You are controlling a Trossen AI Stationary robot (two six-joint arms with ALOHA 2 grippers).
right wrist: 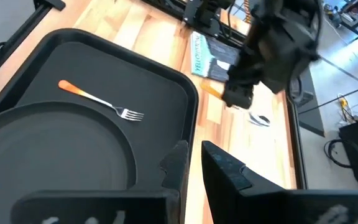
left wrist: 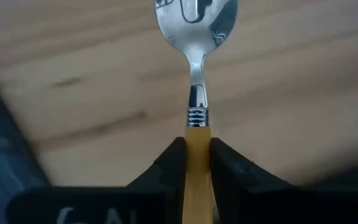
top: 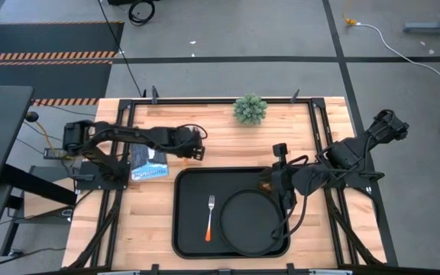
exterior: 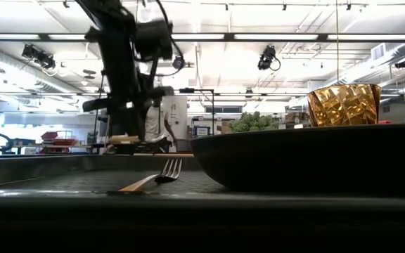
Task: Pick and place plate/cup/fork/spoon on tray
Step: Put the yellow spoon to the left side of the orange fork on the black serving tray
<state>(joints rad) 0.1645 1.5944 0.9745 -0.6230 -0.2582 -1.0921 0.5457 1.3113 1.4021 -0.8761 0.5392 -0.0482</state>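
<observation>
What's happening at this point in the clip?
The left gripper is shut on the spoon, holding it by its orange handle above the wooden table, just behind the tray. The plate and fork already lie in the tray, and the cup shows behind the plate's rim. The right gripper hovers over the tray's edge holding nothing.

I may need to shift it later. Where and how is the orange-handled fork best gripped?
Grip the small silver-tined, orange-handled fork at mid-handle, coming straight down from above, with the claw closing across it. It lies flat on the large black rectangular tray, its handle is slim and straight, and the round black plate is close beside it.
</observation>
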